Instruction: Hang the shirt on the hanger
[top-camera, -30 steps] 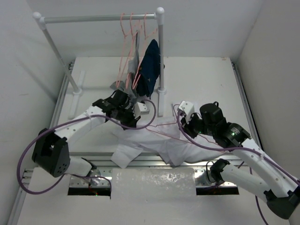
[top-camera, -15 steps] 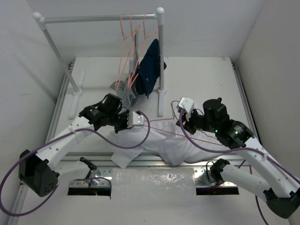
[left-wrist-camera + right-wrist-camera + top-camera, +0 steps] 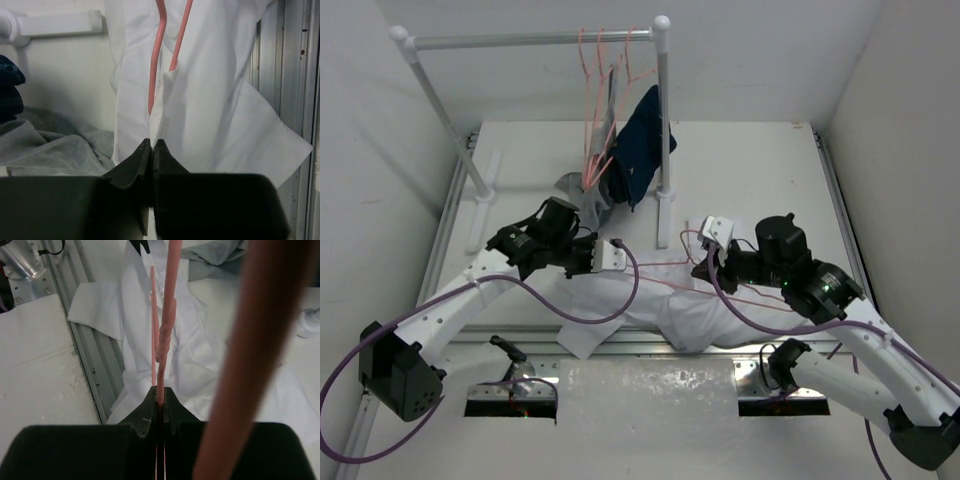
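Where the white tube rail (image 3: 535, 40) stands at the far side of the table (image 3: 750, 170), the shirt (image 3: 670, 315) lies rumpled on the rail's near side, in front of its right post and reaching the table's near edge. The hanger (image 3: 152, 75) is held above the shirt, well clear of the rail. In the left wrist view, 2 of its pink wires run down the cloth and slip under the buttoned front edge. The left tool (image 3: 151, 146) is on the part of the shirt nearest the rail. Its 2 fingers are pressed fully together, with the front edge of the cloth running into their tips, so it has the shirt pinched. The right tool (image 3: 160, 390) is on the shirt's other side, farther out from the rail's right post. It is likewise closed tight, gripping the hanger's wire just below the twisted neck. A second pink wire crosses close to that camera, too blurred to place. A grey garment (image 3: 582, 192) hangs from the rail beside its right post, with its edge against the shirt. A navy-blue garment (image 3: 640, 140) hangs from the rail beside that post. Several spare pink hangers (image 3: 598, 165) hang on the rail just beside it.
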